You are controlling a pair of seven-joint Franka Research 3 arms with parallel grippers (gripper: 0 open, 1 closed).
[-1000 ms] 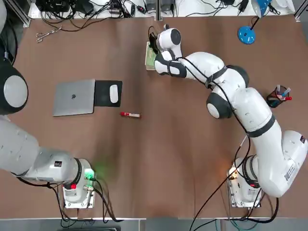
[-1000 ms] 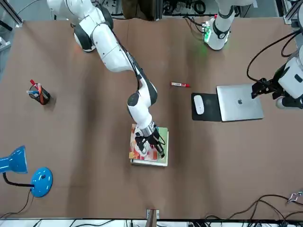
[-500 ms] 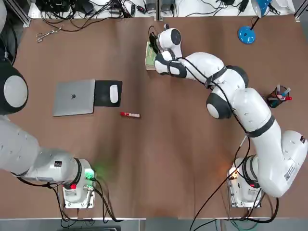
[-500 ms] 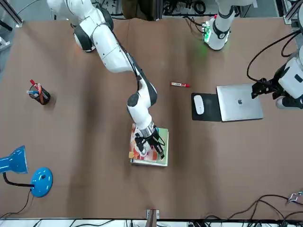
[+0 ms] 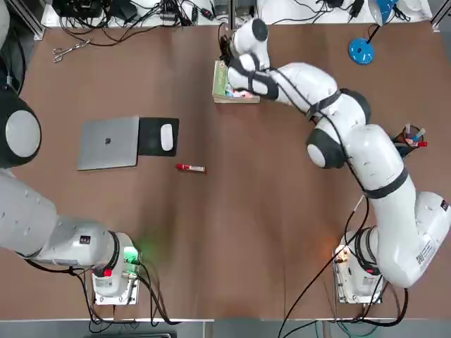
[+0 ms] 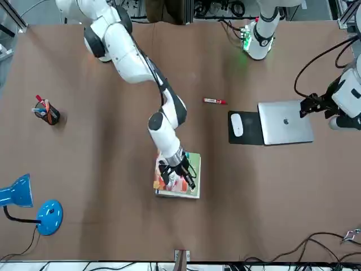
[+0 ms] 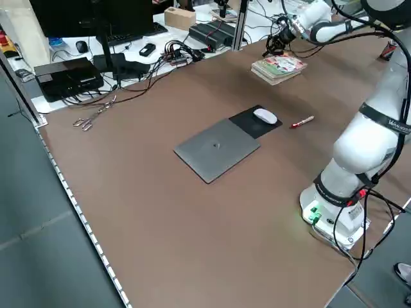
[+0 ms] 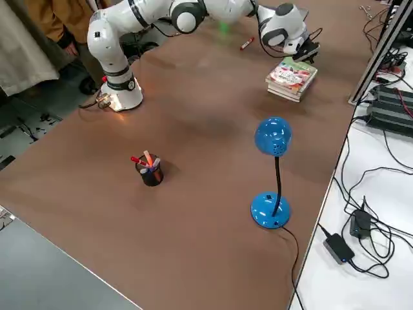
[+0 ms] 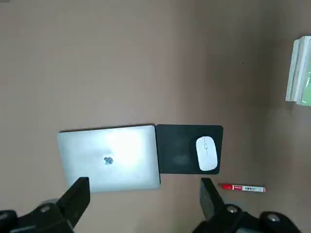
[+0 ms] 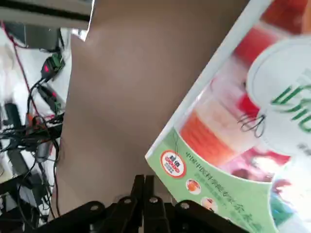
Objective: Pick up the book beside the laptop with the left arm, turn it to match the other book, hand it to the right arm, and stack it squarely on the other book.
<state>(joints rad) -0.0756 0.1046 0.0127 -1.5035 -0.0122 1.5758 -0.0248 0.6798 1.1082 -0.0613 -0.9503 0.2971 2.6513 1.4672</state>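
Two books make one stack: the book lies on the other book, just under the right gripper, whose fingers are closed on nothing. I judge the stacking done or being nudged square; next comes checking edges and retreating. The left gripper hangs open above one laptop. One mouse, one marker.

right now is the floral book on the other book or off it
On it: the floral book lies flat atop the other book, edges roughly lined up, with the right gripper shut, empty, above.
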